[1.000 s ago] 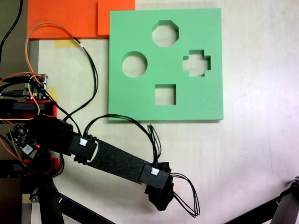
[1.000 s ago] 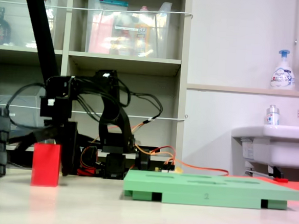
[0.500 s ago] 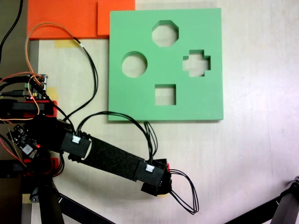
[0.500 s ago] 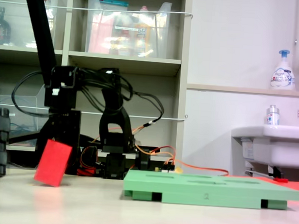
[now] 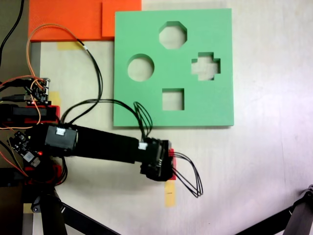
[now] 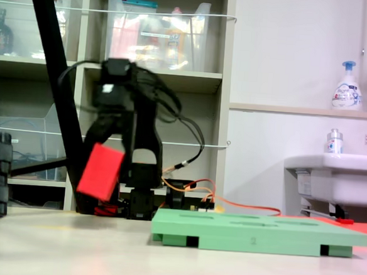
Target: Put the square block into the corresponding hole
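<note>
Clamped in my gripper is the square block, 1 bright red cube with flat matte faces, tilted and lifted clear of the table in the second exterior view. Seen from above in the first exterior view, my gripper covers most of the cube; only a red sliver of the square block shows at its edge.

Taking the green foam board as landmark: the block hangs off the board, just past its near edge in the first exterior view, below the middle of that edge. In the second exterior view the green foam board lies flat on the table and the block hangs to its left, higher than its top face.

That board is 1 flat slab with 4 cutouts: 1 octagonal cutout, 1 round cutout, 1 cross-shaped cutout, and the corresponding hole, square and empty. The square one lies nearest the board's edge facing my gripper.

1 small yellow tape rectangle lies on the table, farther from the board than my gripper.
</note>
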